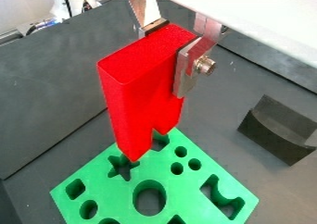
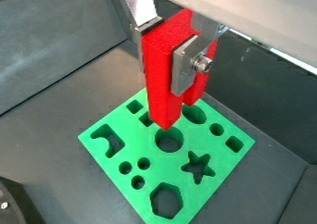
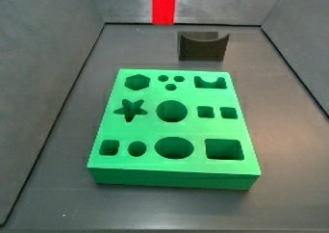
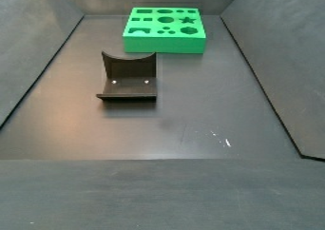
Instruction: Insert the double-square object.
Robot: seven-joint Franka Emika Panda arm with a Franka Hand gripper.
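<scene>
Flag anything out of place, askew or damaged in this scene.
Nothing stands out. The gripper holds the double-square object upright above the green board, which lies flat and intact. The dark grey curved block sits apart from the board.

Both wrist views are looking steeply down from close beside the gripper (image 1: 170, 68), each from an opposite flank, past a silver finger (image 2: 186, 68) and the double-square object (image 1: 139, 89) onto the green board (image 2: 168, 158) below the fingers. A side view is facing the board (image 3: 174, 121) from near and above, with the dark curved block (image 3: 202, 44) beyond it. A side view is looking along the desk (image 4: 191, 120) from farther off, block (image 4: 127, 77) nearer, board (image 4: 165, 29) behind.
</scene>
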